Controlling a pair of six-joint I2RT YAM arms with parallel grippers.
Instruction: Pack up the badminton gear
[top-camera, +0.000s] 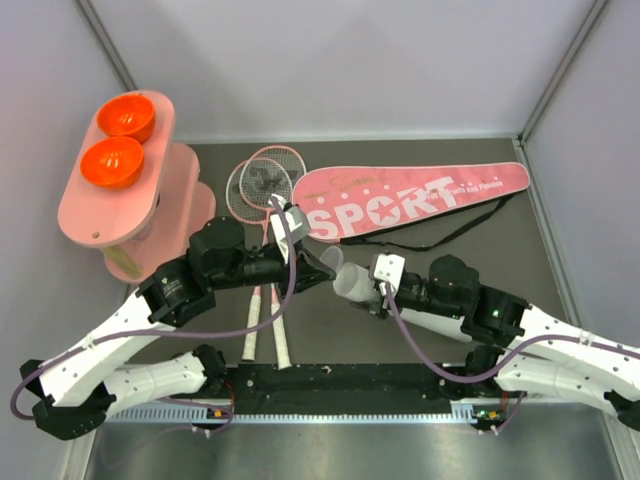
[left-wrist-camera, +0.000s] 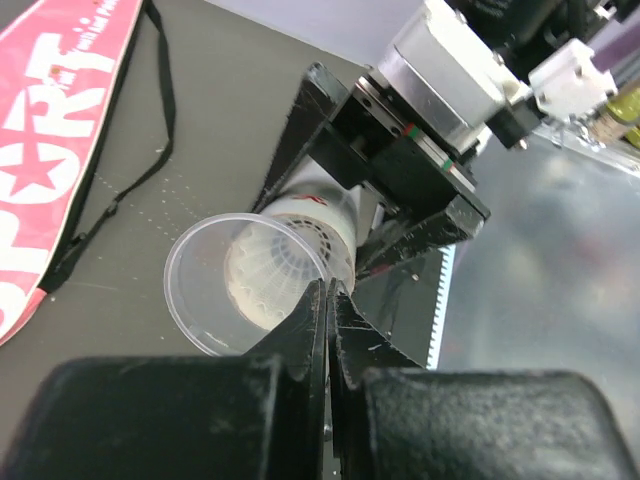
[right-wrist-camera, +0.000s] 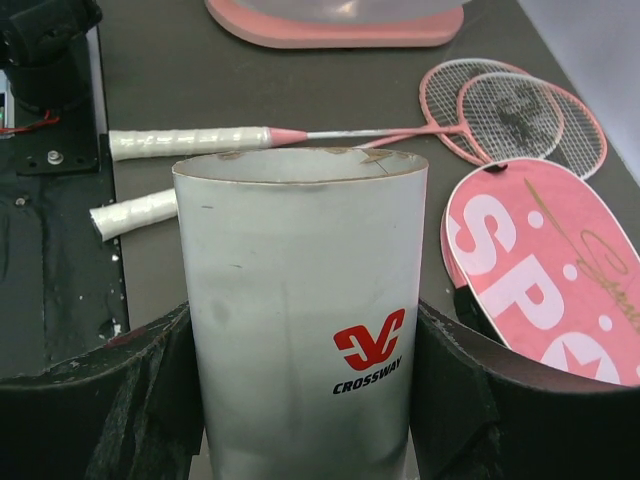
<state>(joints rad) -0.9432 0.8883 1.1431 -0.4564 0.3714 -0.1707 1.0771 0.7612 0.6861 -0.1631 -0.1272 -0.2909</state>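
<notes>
Jaws: your right gripper (right-wrist-camera: 305, 400) clamps the white tube (right-wrist-camera: 300, 250) mid-table; your left gripper (left-wrist-camera: 328, 292), jaws pressed together, meets the clear cap (left-wrist-camera: 215, 285) at its mouth. A shuttlecock (left-wrist-camera: 275, 270) shows inside. Rackets (top-camera: 262, 190) lie left, bag (top-camera: 410, 200) far.

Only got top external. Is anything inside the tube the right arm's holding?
Observer: Yes. Left wrist view shows a shuttlecock sitting in the open end of the tube.
Operator: Left jaws gripping anything?
Observer: The left gripper has its jaws closed together, tips at the tube's rim; a pinch can't be confirmed.
Operator: Right grip OK?
Observer: Right wrist view: right gripper clamps the tube on both sides, CROSSWAY logo facing the camera.
</notes>
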